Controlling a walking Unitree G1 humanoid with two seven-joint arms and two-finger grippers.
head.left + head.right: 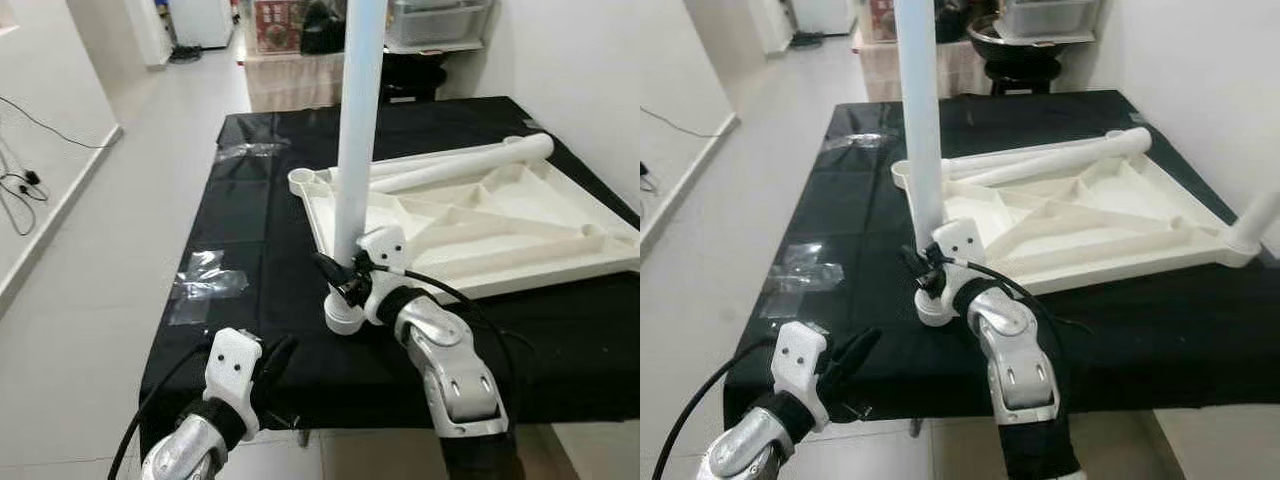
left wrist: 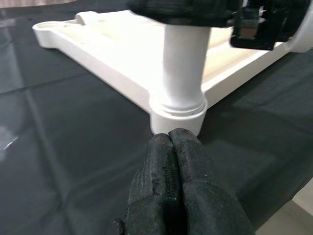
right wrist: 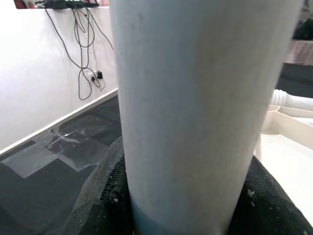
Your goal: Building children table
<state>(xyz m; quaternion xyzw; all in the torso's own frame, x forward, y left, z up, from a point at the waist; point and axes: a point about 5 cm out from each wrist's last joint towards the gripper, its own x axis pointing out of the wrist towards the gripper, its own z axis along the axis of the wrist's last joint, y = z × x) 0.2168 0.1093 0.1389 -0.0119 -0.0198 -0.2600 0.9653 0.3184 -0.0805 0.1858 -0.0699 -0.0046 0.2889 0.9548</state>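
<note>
One white tabletop (image 1: 520, 225) lies upside down on the black cloth (image 1: 240, 230). Four legs in sight: two upright legs (image 1: 358, 130) planted in the near corner sockets, and two spare legs (image 1: 450, 165) lying across the tabletop. The right gripper (image 1: 345, 275) is clamped around the left upright leg low down. The left gripper (image 2: 171, 147) sits pinched closed on nothing, just beside that leg's socket.

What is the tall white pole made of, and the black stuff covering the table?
The white pole looks like smooth, matte plastic, judging by its moulded collar at the base. The black cover looks like thin plastic sheeting: it shines, creases, and is taped down.
</note>
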